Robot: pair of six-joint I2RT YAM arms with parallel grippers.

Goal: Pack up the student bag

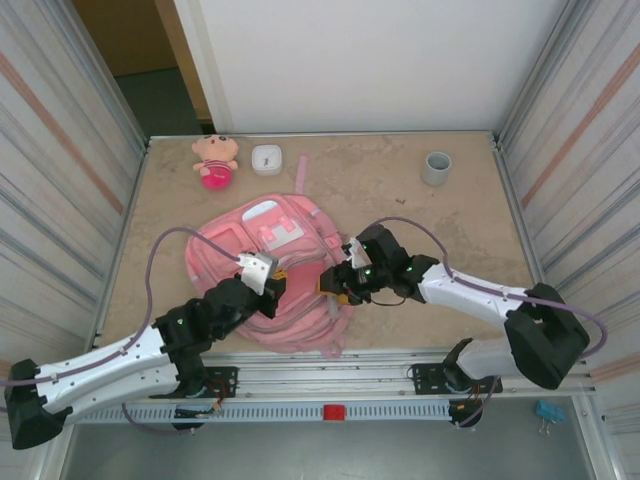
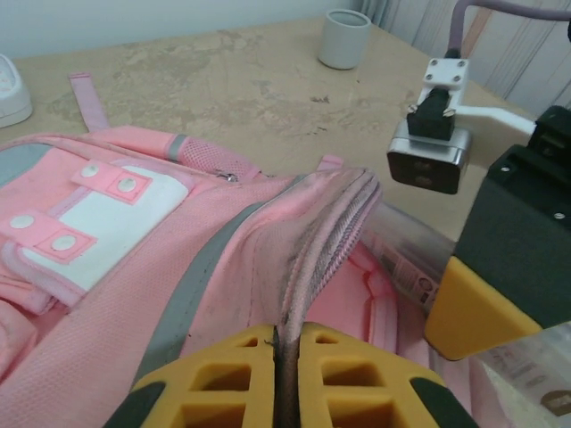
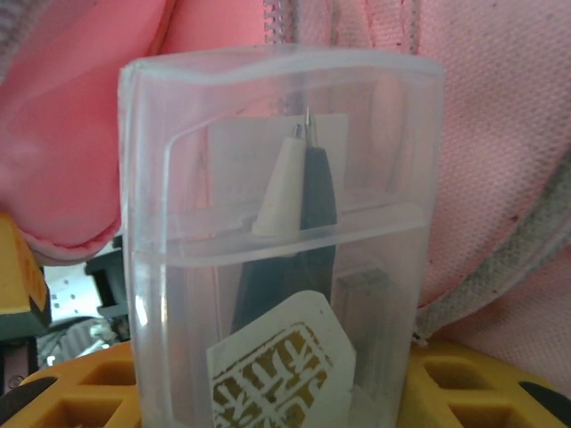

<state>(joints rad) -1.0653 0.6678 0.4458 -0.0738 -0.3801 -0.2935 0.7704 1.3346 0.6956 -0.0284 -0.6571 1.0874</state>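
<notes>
pen case poised at the held-up bag mouth
the student bag (image 1: pixel 300 305), a large pink fabric backpack, lies under both grippers. left gripper (image 2: pixel 277 343) is clenched on its zipper rim (image 2: pixel 321 241); right gripper (image 3: pixel 268 383) grasps a clear plastic pen case (image 3: pixel 281 223), long axis aimed into the opening just ahead.

The table (image 1: pixel 450 220) has a beige, stone-patterned top with darker veins and a thin metal edge. A ribbed grey left panel (image 1: pixel 55 150) and a matching right panel (image 1: pixel 585 120), each with a faint reddish stripe, stand along its sides. A plain white wall (image 1: pixel 380 60) closes the back. Past the back left corner show a brown wooden surface (image 1: pixel 125 35) and dark green floor (image 1: pixel 165 100). A metal rail (image 1: pixel 380 385) runs along the near edge, with a grey surface (image 1: pixel 330 450) below it. The light is soft and even, the shadows faint
</notes>
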